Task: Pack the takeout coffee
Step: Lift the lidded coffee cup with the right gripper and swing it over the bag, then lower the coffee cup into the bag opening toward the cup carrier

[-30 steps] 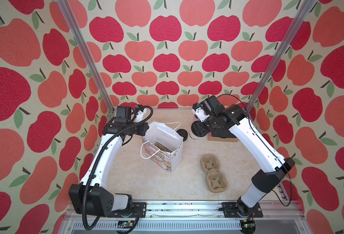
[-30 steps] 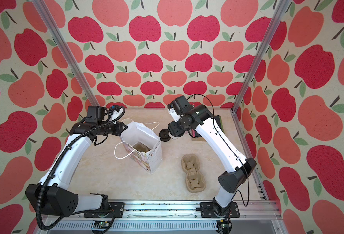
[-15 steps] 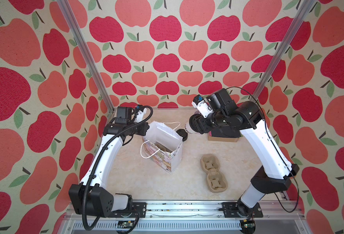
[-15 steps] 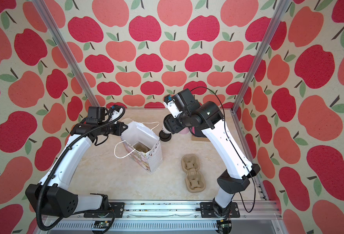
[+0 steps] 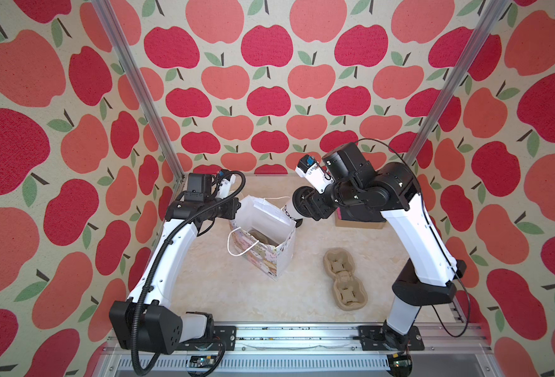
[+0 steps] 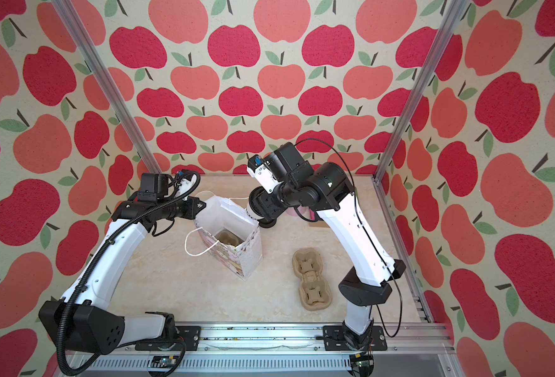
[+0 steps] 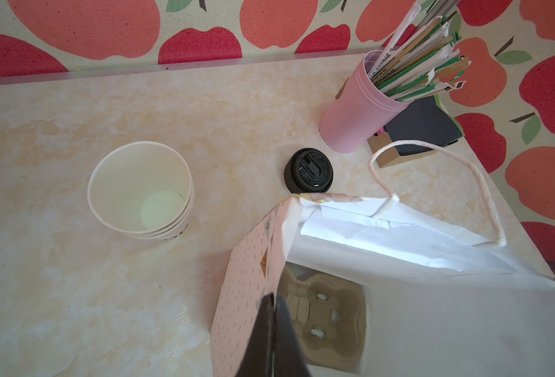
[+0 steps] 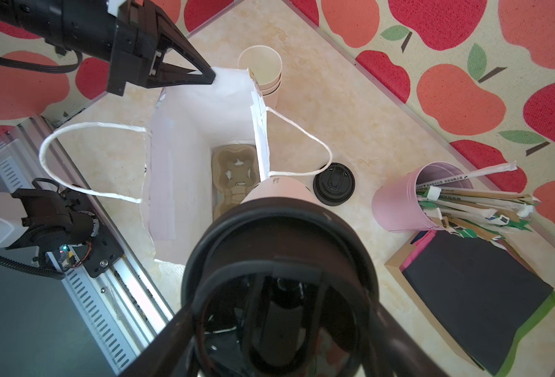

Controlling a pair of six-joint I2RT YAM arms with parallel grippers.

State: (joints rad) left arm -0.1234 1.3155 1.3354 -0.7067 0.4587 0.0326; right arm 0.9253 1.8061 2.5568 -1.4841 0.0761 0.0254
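The left claw, closed, pinches the bag rim; the right claw, wide, grips the lidded cup beside it.

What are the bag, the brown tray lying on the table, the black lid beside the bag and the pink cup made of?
The bag looks like matte paper: it has creases and folded edges, with twisted cord handles. The brown tray looks like moulded paper pulp, rough and dull. The black lid is probably plastic: it is smooth, with glossy highlights. The pink cup is probably plastic too, satin, with ridges near its rim.
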